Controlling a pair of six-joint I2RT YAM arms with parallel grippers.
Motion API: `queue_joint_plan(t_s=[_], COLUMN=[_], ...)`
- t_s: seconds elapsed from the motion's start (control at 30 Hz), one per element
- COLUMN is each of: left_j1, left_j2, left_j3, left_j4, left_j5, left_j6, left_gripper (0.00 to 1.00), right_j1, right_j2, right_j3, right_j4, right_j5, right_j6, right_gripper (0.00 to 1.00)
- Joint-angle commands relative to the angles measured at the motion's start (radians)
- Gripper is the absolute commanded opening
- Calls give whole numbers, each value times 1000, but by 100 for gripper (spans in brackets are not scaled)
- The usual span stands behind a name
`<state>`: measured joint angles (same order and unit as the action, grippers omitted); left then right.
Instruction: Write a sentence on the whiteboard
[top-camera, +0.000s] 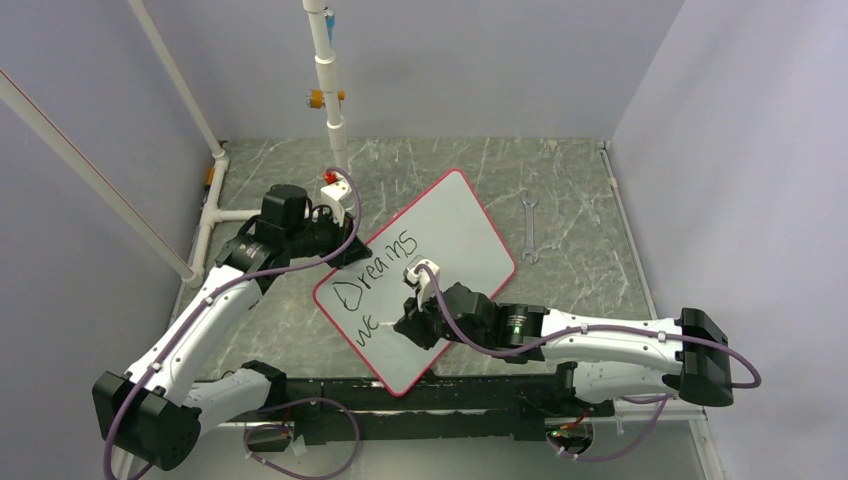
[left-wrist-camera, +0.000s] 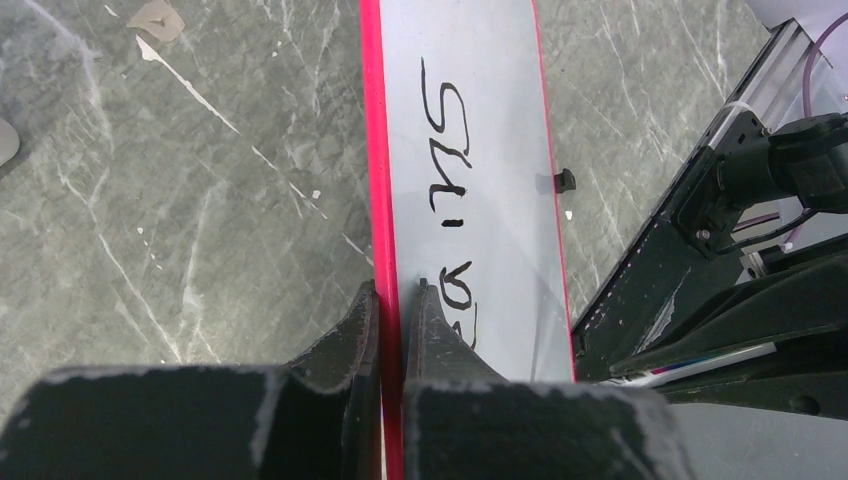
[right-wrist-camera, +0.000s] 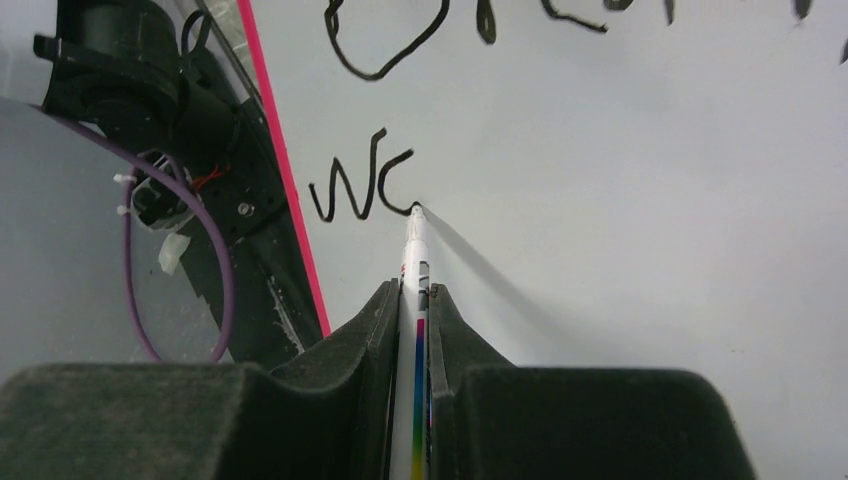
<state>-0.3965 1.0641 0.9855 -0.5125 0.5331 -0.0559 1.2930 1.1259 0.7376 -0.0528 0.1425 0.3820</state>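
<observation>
1. On the worktop (top-camera: 580, 200): whiteboard (top-camera: 455, 225), long axis slanting from near left to far right.
2. Left end effector (left-wrist-camera: 397, 292): pinched narrow on the board's red rim, left edge.
3. Right end effector (right-wrist-camera: 412, 290): clamped on a white marker (right-wrist-camera: 414, 240), tip touching the board.
4. Sentence (top-camera: 385, 262) readable as "Dreams", with "wc" beneath.
</observation>
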Motion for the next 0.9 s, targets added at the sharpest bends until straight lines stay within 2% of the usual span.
queue_joint_plan(t_s=[0.0,0.47,0.87], left_j1=[-7,-7,-7], left_j2=[-14,-19,-19], left_j3=[-10,-10,-10], left_j4=[33,32,30], left_j5=[-20,-15,-18], left_j6=[110,107,107], left_gripper=[0,0,0], right_j1=[-3,-2,-2], right_j2=[18,70,-18], right_j3=[76,139,131], right_j4=[-25,-22,-59], right_j5=[83,59,88], right_j6=[-20,-43,-64], right_gripper=[0,0,0])
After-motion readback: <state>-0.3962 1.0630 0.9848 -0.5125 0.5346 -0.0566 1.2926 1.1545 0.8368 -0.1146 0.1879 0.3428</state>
